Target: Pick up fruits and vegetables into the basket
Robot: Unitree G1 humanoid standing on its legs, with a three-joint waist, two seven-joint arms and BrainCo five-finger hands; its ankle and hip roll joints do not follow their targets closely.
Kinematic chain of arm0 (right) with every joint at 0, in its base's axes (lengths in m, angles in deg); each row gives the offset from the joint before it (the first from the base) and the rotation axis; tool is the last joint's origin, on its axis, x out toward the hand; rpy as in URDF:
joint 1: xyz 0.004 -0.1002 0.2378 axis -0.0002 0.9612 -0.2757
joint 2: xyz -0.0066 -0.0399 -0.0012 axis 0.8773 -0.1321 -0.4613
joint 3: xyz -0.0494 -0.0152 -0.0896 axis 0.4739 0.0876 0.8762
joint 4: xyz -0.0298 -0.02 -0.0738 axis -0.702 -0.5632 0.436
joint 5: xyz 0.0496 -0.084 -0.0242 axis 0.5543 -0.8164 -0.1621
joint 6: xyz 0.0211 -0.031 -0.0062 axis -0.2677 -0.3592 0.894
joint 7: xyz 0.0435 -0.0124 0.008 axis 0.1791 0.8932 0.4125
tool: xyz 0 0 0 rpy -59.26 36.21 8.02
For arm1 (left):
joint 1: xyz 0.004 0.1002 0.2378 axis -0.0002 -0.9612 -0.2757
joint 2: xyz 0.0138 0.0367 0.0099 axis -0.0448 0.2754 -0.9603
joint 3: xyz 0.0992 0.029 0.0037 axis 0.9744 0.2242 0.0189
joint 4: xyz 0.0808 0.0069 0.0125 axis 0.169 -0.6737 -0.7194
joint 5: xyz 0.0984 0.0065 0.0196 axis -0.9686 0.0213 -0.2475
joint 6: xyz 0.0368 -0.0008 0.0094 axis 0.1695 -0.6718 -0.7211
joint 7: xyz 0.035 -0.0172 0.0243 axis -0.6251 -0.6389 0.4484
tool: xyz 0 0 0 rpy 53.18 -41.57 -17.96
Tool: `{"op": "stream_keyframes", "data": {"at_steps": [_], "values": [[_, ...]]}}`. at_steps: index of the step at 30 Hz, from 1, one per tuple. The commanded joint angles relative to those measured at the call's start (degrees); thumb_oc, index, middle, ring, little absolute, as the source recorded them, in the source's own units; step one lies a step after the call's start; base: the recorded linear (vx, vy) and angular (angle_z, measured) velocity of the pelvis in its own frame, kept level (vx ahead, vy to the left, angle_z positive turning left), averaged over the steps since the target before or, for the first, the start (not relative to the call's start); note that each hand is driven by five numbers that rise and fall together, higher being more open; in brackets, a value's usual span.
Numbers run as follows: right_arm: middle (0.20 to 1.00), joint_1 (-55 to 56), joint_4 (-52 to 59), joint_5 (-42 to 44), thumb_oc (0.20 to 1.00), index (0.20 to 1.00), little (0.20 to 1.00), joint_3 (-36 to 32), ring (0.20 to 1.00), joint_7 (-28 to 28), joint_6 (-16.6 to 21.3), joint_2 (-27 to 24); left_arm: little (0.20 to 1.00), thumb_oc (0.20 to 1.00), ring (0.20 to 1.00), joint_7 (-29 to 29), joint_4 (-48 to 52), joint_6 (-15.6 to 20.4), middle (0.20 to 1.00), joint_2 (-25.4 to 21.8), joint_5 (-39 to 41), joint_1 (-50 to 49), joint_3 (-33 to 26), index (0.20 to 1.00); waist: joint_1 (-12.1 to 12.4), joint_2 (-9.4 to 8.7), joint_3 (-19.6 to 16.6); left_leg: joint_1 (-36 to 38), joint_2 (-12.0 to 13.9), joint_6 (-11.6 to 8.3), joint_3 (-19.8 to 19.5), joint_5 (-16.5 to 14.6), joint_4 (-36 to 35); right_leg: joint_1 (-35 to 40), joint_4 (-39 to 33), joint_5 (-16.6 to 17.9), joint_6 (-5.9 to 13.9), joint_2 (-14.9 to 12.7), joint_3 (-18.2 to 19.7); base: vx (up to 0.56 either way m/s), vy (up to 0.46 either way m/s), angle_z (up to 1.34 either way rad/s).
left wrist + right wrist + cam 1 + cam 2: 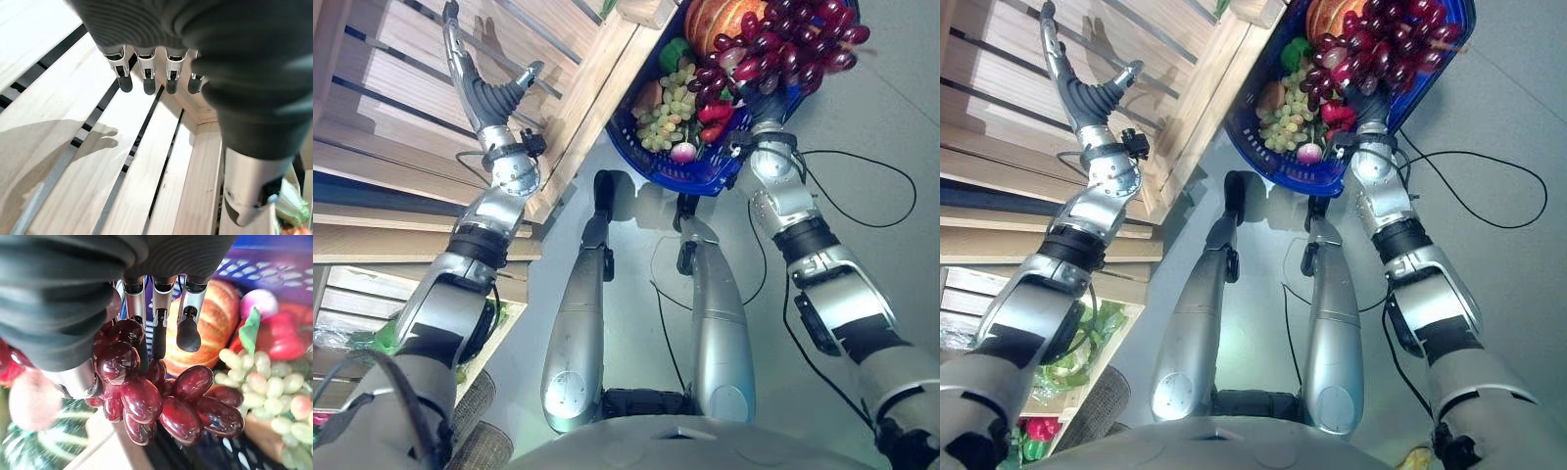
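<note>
My left robot hand (494,90) hangs over the slatted wooden crate (98,161), fingers (146,81) straight and spread, thumb apart, holding nothing. The slats under it are bare. Below it, a lower crate (1087,357) holds leafy greens and something red.

To the right, the blue basket (651,168) hangs over the floor beside the crate's edge. It carries green grapes (671,108), a red pepper (713,119), a pink-and-white radish (683,152), an orange gourd-like fruit (720,22) and a green item near the rim.

My right robot hand (73,308) is at the basket, with a bunch of red grapes (166,401) pressed between thumb and fingers; the bunch hangs mostly below the grip, over the basket's contents. How the basket itself is carried, I cannot tell.

Risks, as I judge them: the grapes hang from a narrow pinch, so a loose bunch could slip off. They sit high on an already heaped load, so released near the rim they may roll out onto the floor. The basket lies close to the crate corner, so a swing of the arm could knock it and spill fruit.
</note>
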Motion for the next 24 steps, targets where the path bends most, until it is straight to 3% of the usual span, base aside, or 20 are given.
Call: {"op": "stream_keyframes", "data": {"at_steps": [1,6,12,13,14,16,24], "values": [[0.2,-3.7,-1.8,1.5,0.2,0.2,0.2,1.9,0.2,1.6,-1.5,-3.5,1.0,1.0,1.0,-1.4,-1.8,1.4,1.0,-0.7,1.7,0.9,0.1,1.0,-0.4,3.46,-2.6,-2.7,0.0,0.53,0.7,-3.5,6.4,2.6,-2.9,2.9,4.63,-1.5,-0.9,0.0,0.0,0.0],[0.2,-10.4,-15.8,-0.6,0.2,0.2,0.2,4.8,0.2,7.1,-9.5,-3.5,1.0,1.0,1.0,-5.5,-6.9,0.6,1.0,-0.4,3.0,3.9,2.0,1.0,0.5,4.06,-2.6,-3.4,-0.1,0.67,0.2,-3.5,6.8,1.8,-2.3,2.6,4.35,-1.6,-1.3,0.0,0.0,0.0],[0.2,-14.2,-23.4,-3.1,0.2,0.2,0.2,7.2,0.2,10.5,-16.7,-3.1,1.0,1.0,1.0,-7.3,-10.1,0.4,1.0,0.6,2.4,5.6,3.2,1.0,1.3,4.39,-2.6,-4.3,-0.4,0.83,-0.3,-3.5,7.2,0.9,-1.7,2.6,4.08,-1.5,-1.6,0.0,0.0,0.0],[0.445,-14.5,-24.1,-4.0,0.445,0.445,0.445,7.5,0.445,11.0,-17.9,-3.2,1.0,1.0,1.0,-7.4,-10.3,0.5,1.0,0.7,2.7,5.7,3.4,1.0,1.3,4.43,-2.6,-4.4,-0.4,0.86,-0.4,-3.5,7.2,0.8,-1.5,2.5,4.04,-1.5,-1.6,0.0,0.0,0.0],[0.784,-14.6,-24.8,-5.1,0.784,0.784,0.784,8.0,0.784,10.7,-19.3,-3.1,1.0,1.0,1.0,-7.4,-10.6,0.5,1.0,0.7,3.0,6.0,3.4,1.0,1.4,4.46,-2.6,-4.5,-0.4,0.95,-0.5,-3.5,7.3,0.6,-1.3,2.4,4.0,-1.5,-1.6,0.0,0.0,0.0],[1.0,-14.7,-25.5,-6.8,1.0,1.0,1.0,8.4,1.0,10.8,-20.3,-3.2,1.0,1.0,1.0,-7.6,-10.6,0.7,1.0,0.7,3.5,5.9,3.3,1.0,1.4,4.55,-2.6,-4.6,-0.4,1.02,-0.5,-3.6,7.4,0.4,-1.0,2.3,3.93,-1.3,-1.5,0.0,0.0,0.0],[1.0,-14.8,-26.3,-7.1,1.0,1.0,1.0,8.0,1.0,10.6,-22.0,-3.0,1.0,1.0,1.0,-7.4,-11.1,0.9,1.0,0.9,3.1,6.2,2.8,1.0,1.4,4.63,-2.6,-5.3,-0.6,1.11,-0.8,-3.8,7.9,-0.4,-0.5,2.2,3.85,-1.0,-1.2,0.0,0.0,0.0]]}}
